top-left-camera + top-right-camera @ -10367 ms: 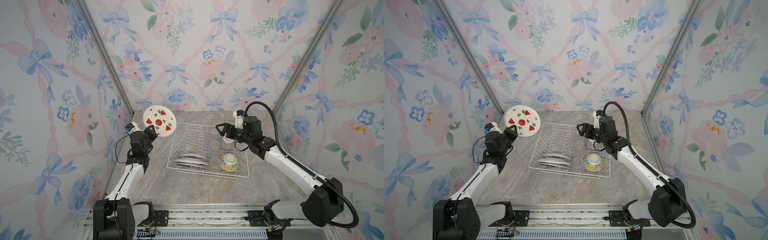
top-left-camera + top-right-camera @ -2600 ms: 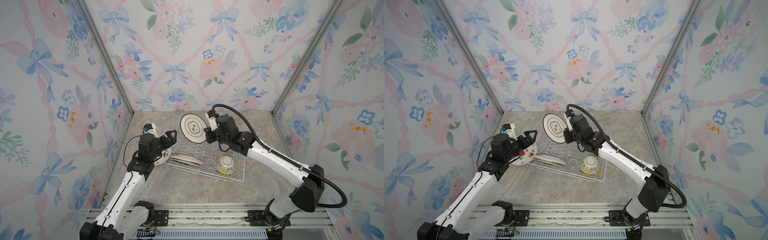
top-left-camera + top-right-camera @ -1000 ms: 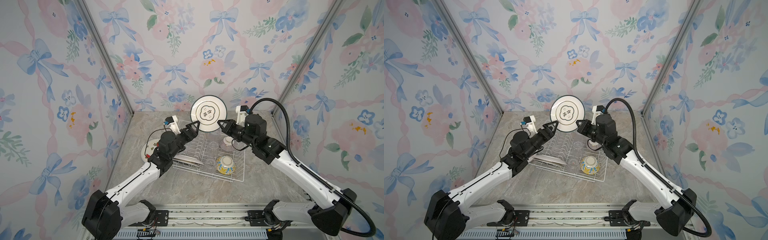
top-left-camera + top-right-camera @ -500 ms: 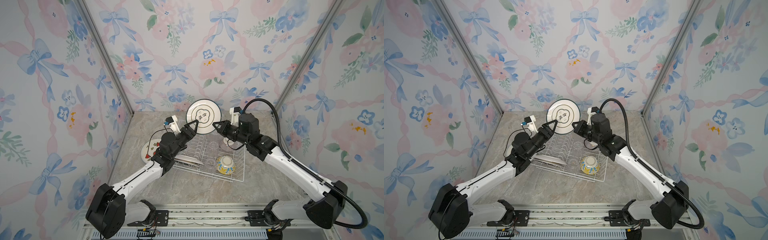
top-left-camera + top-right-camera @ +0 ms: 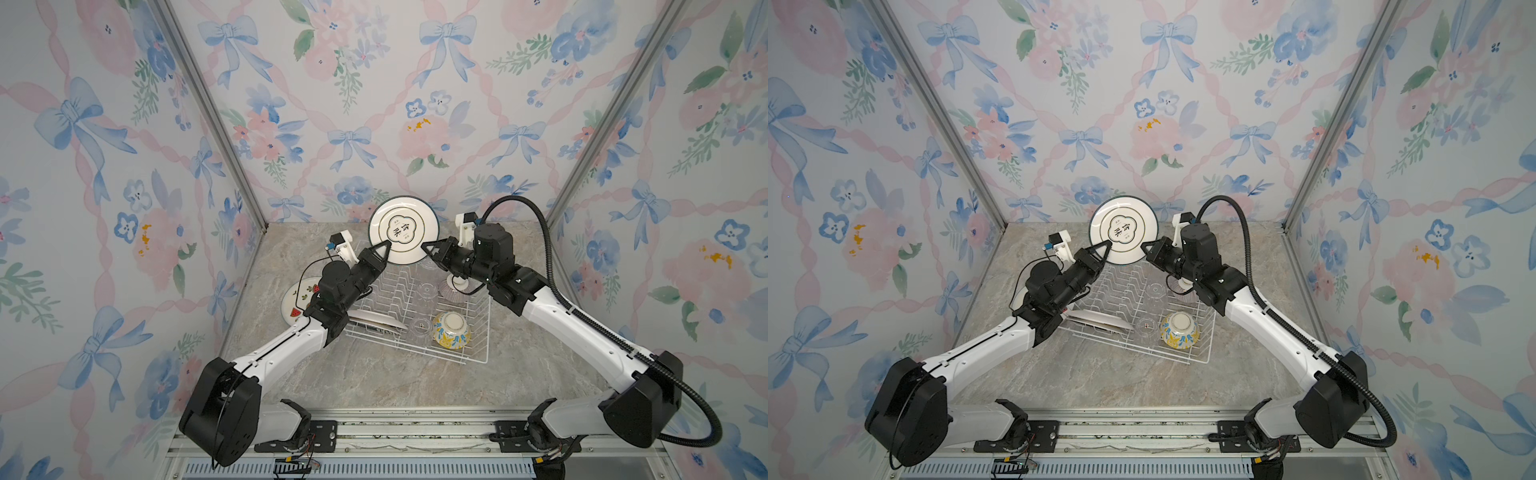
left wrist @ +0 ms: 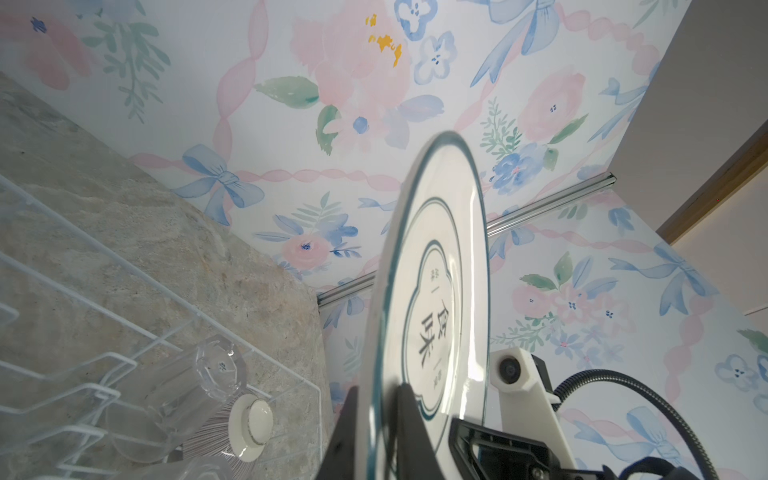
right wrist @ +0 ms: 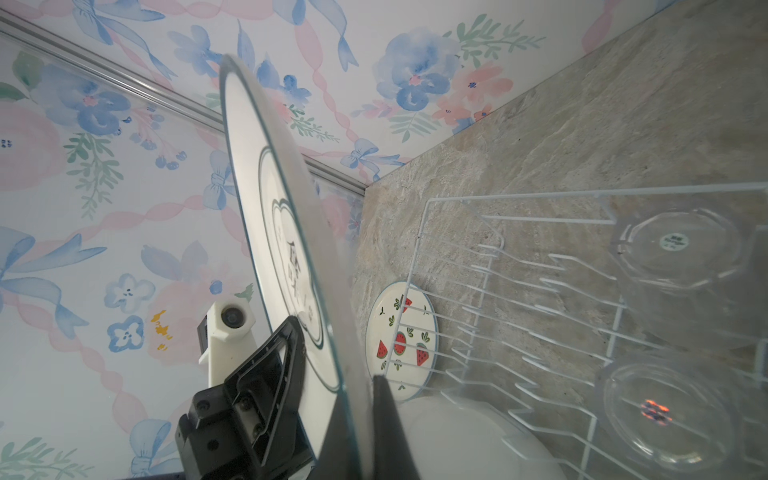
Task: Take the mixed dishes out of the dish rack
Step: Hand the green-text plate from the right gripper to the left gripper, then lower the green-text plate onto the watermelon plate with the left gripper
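A white plate with Chinese characters (image 5: 403,230) (image 5: 1124,236) hangs upright above the back of the dish rack (image 5: 399,286), held from both sides. My left gripper (image 5: 386,248) (image 6: 376,395) is shut on its lower left rim, one finger on each face. On the lower right rim my right gripper (image 5: 427,248) (image 7: 361,399) is shut. In the rack lie a white plate (image 5: 376,320), a yellow-blue bowl (image 5: 451,330), two glass cups (image 5: 427,289) (image 5: 420,326) and an upturned purple-striped bowl (image 5: 455,286), partly under the right arm.
A watermelon plate (image 5: 297,299) (image 7: 399,336) lies flat on the marble table left of the rack, partly under my left arm. Floral walls close in the back and both sides. Bare table shows in front of the rack and to its right.
The left gripper's jaws have closed on the plate's rim; a second ago they stood open beside it. The plate, held by the right gripper, has shifted slightly left.
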Controlling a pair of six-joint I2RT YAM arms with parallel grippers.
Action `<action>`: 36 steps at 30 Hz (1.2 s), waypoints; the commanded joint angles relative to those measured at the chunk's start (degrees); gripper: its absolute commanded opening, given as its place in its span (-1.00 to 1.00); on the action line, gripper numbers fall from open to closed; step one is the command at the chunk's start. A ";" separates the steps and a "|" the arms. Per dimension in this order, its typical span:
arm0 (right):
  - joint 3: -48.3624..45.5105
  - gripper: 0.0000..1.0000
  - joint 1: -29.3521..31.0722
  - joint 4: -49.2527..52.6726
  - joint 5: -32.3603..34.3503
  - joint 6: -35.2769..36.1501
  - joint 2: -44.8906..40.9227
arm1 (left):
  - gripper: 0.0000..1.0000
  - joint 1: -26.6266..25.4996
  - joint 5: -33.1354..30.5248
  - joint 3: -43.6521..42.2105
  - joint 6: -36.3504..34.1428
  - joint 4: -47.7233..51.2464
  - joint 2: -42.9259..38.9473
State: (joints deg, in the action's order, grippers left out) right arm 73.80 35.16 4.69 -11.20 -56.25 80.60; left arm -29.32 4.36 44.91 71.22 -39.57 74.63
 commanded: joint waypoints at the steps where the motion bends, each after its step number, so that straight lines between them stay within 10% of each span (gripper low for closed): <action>1: 0.19 -1.00 -0.08 -1.26 -2.49 0.91 0.97 | -0.82 0.30 2.90 -0.02 -1.61 -0.95 1.03; 5: 0.35 -0.96 -0.60 -1.26 -3.88 0.94 1.45 | -0.90 0.40 3.14 0.06 -2.15 -0.95 1.46; 24: -3.59 0.77 -2.29 3.92 -0.02 10.52 -5.22 | -1.00 5.84 -0.72 0.18 -9.21 10.39 -7.30; 36: -10.78 0.97 2.21 17.19 10.13 25.80 -16.93 | -1.00 26.37 -7.85 -6.63 -13.11 36.57 -29.69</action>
State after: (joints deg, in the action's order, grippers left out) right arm 65.01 35.92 16.67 -4.93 -35.55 65.65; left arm -6.70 -0.64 39.97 60.49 -11.46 48.23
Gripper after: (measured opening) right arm 0.983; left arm 0.068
